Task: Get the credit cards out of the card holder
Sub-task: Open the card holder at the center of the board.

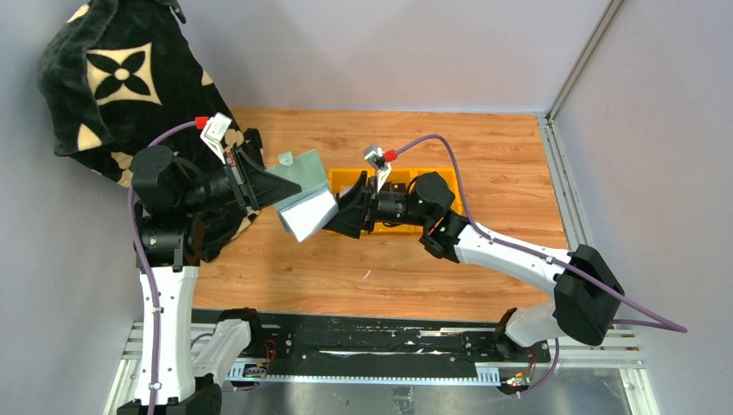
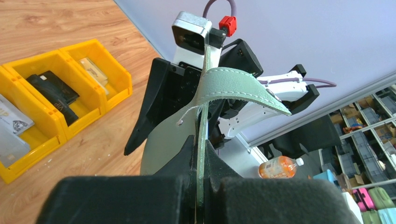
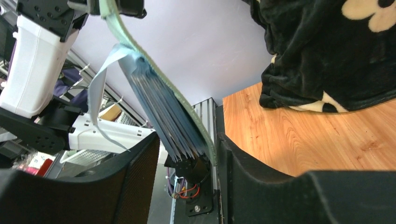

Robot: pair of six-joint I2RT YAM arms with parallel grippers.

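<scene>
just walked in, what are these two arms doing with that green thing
The left hand is clamped shut on one flap of the green card holder, holding it open in the air above the table. The right hand is open around the holder's stack of clear sleeves, apparently going after a card. Some pale cards lie in a yellow bin.

A robotics lab: wood-topped table (image 1: 346,268) boxed by grey panels (image 1: 389,52) and aluminium rails (image 1: 585,54), stocked parts shelves (image 2: 369,116) off right
</scene>
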